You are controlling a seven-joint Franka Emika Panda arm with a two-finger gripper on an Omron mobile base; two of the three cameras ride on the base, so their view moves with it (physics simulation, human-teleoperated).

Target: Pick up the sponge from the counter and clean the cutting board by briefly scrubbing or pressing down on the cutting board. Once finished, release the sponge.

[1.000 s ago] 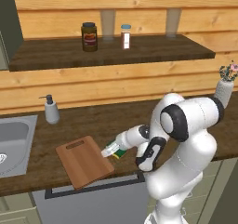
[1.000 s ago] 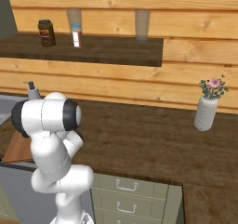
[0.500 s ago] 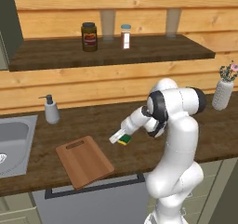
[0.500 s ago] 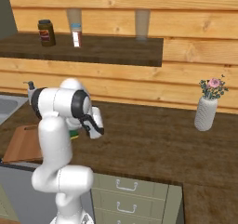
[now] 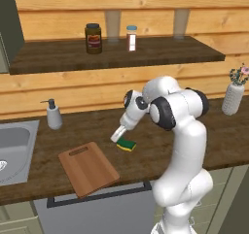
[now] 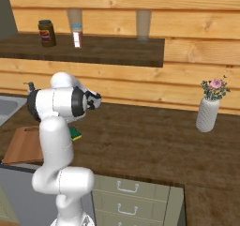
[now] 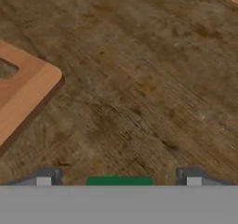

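The sponge (image 5: 126, 144), dark green over yellow, lies on the counter (image 5: 160, 145) just right of the cutting board's (image 5: 89, 167) far corner. My gripper (image 5: 118, 136) slants down to the sponge's left end, close above it. In the hand view my gripper (image 7: 118, 180) is open, and the sponge's green top (image 7: 119, 181) sits between the fingertips (image 7: 44, 179) with a gap on each side. The board's corner with its slot handle (image 7: 23, 93) shows at the left. From the right base view the sponge (image 6: 75, 134) peeks out beside my arm, and the cutting board (image 6: 21, 145) lies further left.
A steel sink (image 5: 12, 148) is set into the counter at the far left, with a soap dispenser (image 5: 53, 115) just to the right of it. A wall shelf (image 5: 112, 53) above carries a jar (image 5: 93, 38) and a shaker (image 5: 131, 38). A vase with flowers (image 6: 207, 112) stands at the right.
The arm has unfolded from a low, crouched pose and now stands tall. The hand has shifted a little away from the board's edge to hover over the sponge.
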